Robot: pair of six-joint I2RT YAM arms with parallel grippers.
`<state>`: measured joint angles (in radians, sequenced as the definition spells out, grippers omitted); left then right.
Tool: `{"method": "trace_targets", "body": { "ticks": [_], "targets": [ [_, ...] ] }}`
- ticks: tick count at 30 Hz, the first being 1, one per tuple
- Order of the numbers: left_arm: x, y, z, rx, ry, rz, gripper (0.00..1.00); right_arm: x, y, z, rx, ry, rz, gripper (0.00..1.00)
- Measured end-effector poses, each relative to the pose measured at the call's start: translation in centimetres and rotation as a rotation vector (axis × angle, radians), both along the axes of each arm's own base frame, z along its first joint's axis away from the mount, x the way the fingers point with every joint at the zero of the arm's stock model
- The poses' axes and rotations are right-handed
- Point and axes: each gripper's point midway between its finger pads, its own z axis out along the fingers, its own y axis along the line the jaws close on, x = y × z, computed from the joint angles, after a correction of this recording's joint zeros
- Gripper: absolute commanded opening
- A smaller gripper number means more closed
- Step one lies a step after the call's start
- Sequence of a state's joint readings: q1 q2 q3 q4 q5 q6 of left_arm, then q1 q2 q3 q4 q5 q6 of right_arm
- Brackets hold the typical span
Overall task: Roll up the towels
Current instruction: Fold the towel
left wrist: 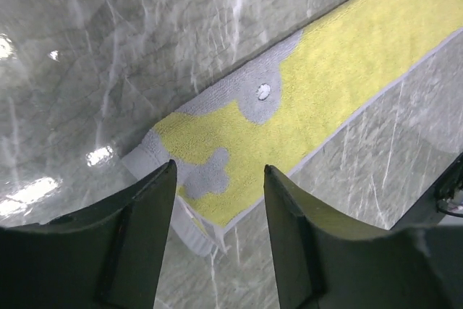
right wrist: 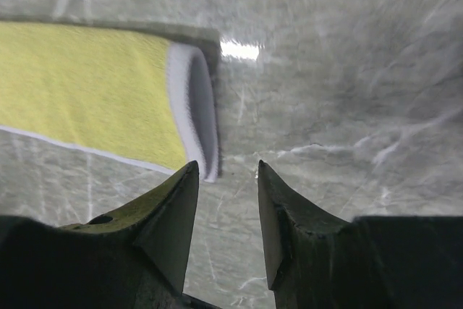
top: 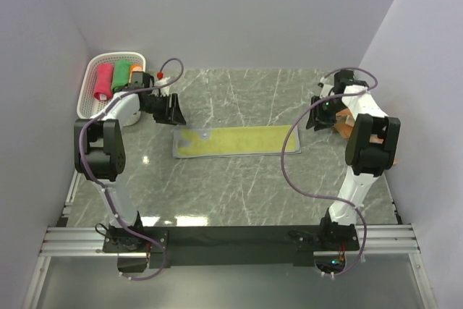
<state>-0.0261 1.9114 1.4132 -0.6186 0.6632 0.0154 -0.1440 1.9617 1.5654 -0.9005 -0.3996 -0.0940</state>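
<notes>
Currently one yellow towel [top: 235,141] lies flat, running left to right, on the grey marble-look table top [top: 239,193], with its right end curled over a little (grey patches at the left end). By its left end is the left gripper [top: 171,110] and just right of the other end the right gripper [top: 318,117], both with jaws spread and holding nothing. Far-left corner: white basket [top: 116,56] with pink-red roll [top: 103,82], green roll [top: 119,76] and orange roll [top: 135,74]; plain pale walls around.
</notes>
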Motion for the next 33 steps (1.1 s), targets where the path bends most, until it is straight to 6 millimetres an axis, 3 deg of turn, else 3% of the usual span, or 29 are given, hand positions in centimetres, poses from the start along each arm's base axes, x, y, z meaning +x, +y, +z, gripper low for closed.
{"method": "trace_targets", "body": {
  "ticks": [6, 17, 20, 22, 24, 25, 29, 33],
  "targets": [
    [-0.1, 0.3, 1.0, 0.02, -0.028, -0.002, 0.6, -2.5, 1.7, -3.7, -0.034, 0.121, 0.038, 0.45],
    [-0.9, 1.1, 1.1, 0.068, -0.028, 0.014, 0.57, -2.8, 4.2, -5.8, -0.107, 0.161, 0.095, 0.38],
    [-0.8, 1.2, 1.6, 0.074, -0.044, 0.018, 0.57, -3.0, 4.3, -6.1, -0.125, 0.176, 0.098, 0.33],
    [-0.8, 1.2, 1.8, 0.077, -0.05, 0.02, 0.57, -3.0, 4.4, -6.2, -0.136, 0.177, 0.102, 0.23],
    [-0.7, 1.3, 1.7, 0.081, -0.051, 0.022, 0.57, -3.1, 4.5, -6.2, -0.137, 0.179, 0.106, 0.03],
    [-0.7, 1.3, 1.7, 0.083, -0.051, 0.024, 0.57, -3.1, 4.6, -6.2, -0.135, 0.181, 0.104, 0.0],
    [-0.7, 1.4, 1.7, 0.084, -0.05, 0.024, 0.57, -3.1, 4.3, -6.1, -0.132, 0.182, 0.101, 0.0],
    [-0.7, 1.4, 1.7, 0.084, -0.051, 0.023, 0.58, -3.4, 2.7, -5.6, -0.129, 0.195, 0.082, 0.0]
  ]
}}
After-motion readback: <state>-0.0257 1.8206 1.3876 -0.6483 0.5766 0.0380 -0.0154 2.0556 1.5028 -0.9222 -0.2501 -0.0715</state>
